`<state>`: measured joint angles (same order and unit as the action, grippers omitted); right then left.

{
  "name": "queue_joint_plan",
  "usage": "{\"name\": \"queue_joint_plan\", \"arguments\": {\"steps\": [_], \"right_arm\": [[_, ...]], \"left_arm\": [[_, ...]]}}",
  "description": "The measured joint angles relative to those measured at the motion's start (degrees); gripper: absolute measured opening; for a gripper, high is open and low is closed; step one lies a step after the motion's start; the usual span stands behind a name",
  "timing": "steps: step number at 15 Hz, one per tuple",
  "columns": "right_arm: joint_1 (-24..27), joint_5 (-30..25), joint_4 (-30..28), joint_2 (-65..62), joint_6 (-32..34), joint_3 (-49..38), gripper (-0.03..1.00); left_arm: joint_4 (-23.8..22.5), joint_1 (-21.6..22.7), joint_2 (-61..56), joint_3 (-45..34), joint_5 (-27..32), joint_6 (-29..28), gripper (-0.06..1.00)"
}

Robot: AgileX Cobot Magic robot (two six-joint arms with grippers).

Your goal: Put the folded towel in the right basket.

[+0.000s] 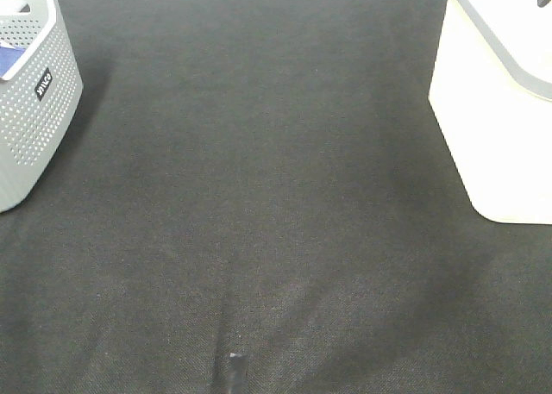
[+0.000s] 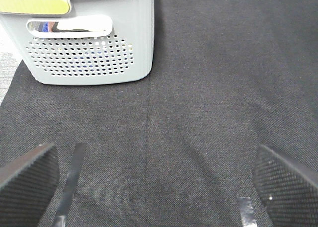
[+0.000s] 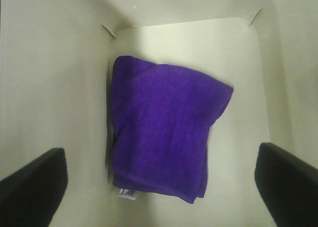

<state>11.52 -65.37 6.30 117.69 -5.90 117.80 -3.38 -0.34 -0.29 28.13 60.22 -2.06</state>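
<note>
The tabletop (image 1: 276, 196) is covered by a dark cloth of fine, matte weave. At its left edge a grey basket (image 1: 34, 127) of hard plastic is placed. Its walls are pierced by regular rows of small round holes, its corners are rounded, a slot handle is cut below the rim, and a small dark label is fixed to one side. A yellow-green band is seen along part of its rim in the left wrist view. At the right edge the right basket (image 1: 500, 135) is placed. Its walls are smooth, unpierced and off-white, tapered toward the base, and topped by a grey rim.

The folded towel (image 3: 161, 132) is laid flat on the floor of the right basket. It is deep purple, of soft short pile, folded to a rough rectangle, with a stitched hem along one edge and a small white tag at one corner.

The right pincer (image 3: 161, 185) is pointed into the right basket and is held released and empty. Its black fingers (image 3: 32, 187) are spread wide to either side of the towel, clear of it, and the towel is centred between them.

The left pincer (image 2: 159, 182) is likewise released and empty. Its black cross-hatched pads (image 2: 27, 180) are held over bare cloth, near the grey basket but apart from it
</note>
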Motion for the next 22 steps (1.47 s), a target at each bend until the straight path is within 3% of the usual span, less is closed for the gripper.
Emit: {"name": "queue_joint_plan", "arguments": {"steps": [3,10,14,18,22], "right_arm": [[-1.0,-0.3,-0.4,-0.1,0.0,0.0,0.98],[-13.2,-3.8,-2.6,-10.0,3.4,-1.8,0.98],[-13.4,-3.8,-3.0,-20.7,3.5,-14.6,0.98],[-13.4,0.0,-5.0,-47.1,3.5,-38.5,0.98],[-13.4,-2.1,-3.7,-68.0,3.5,-53.5,0.98]], "left_arm": [[0.0,0.0,0.0,0.0,0.0,0.0,0.99],[0.0,0.0,0.0,0.0,0.0,0.0,0.99],[0.0,0.0,0.0,0.0,0.0,0.0,0.99],[0.0,0.0,0.0,0.0,0.0,0.0,0.99],[0.0,0.0,0.0,0.0,0.0,0.0,0.99]]}}
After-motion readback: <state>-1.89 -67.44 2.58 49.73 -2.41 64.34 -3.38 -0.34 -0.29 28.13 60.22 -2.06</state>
